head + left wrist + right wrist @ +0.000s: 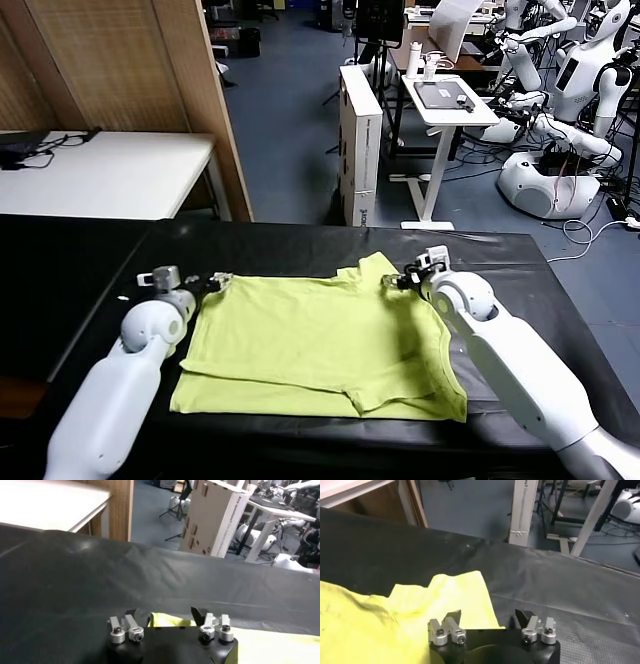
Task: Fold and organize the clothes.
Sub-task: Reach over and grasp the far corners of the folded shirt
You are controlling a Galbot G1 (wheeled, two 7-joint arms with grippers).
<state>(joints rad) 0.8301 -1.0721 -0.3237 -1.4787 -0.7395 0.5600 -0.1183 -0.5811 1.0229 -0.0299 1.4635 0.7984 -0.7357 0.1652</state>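
Note:
The clothes are one lime yellow-green T-shirt (320, 340) lying mostly flat on the black table (510, 262), with a sleeve sticking up at its far right corner. My left gripper (212, 283) sits low at the shirt's far left corner. In the left wrist view this gripper (163, 614) has its jaws apart, with the shirt's corner (167, 620) between them. My right gripper (398, 280) is at the far right sleeve. In the right wrist view it (488, 616) is open, straddling the edge of the yellow fabric (420, 610).
Behind the black table stand a white table (100, 170) and a wooden partition (130, 70) at the left. A tall cardboard box (360, 140), a small white desk (445, 100) and other robots (560, 150) fill the back right.

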